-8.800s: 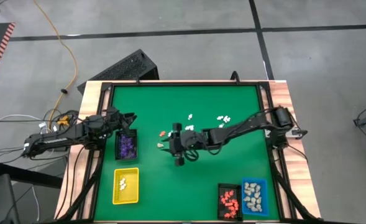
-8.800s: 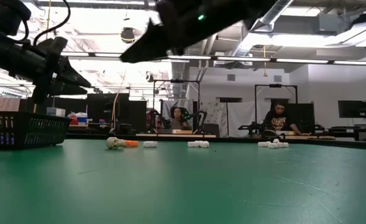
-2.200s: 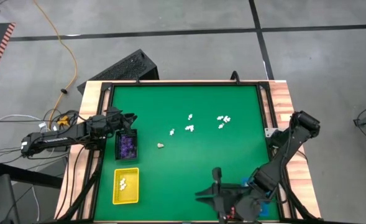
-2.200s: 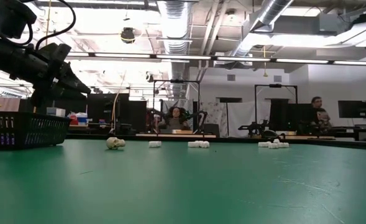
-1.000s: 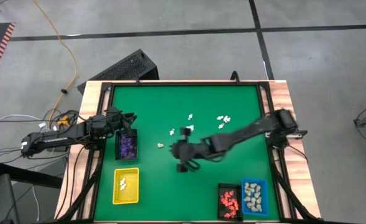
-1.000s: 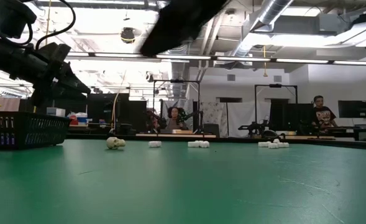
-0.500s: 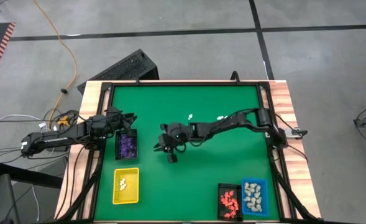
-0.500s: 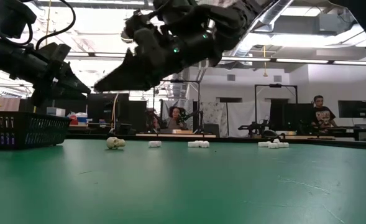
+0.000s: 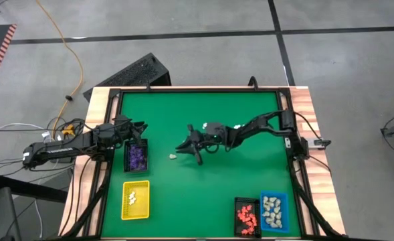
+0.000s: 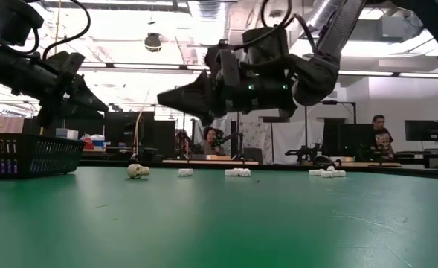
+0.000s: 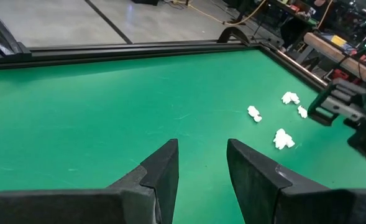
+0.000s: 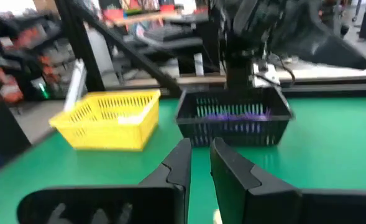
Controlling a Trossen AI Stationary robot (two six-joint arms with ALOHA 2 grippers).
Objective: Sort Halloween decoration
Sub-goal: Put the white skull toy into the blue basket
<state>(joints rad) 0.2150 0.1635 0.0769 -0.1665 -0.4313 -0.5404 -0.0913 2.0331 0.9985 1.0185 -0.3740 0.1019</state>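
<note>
Cream-beige figurine [image 9: 172, 156] lies too small to show its axis.

Readable text: none in any view.
Trays: no label or number legible.
Arms: no brand marking legible.
Background room: no sign clear enough to read.
</note>
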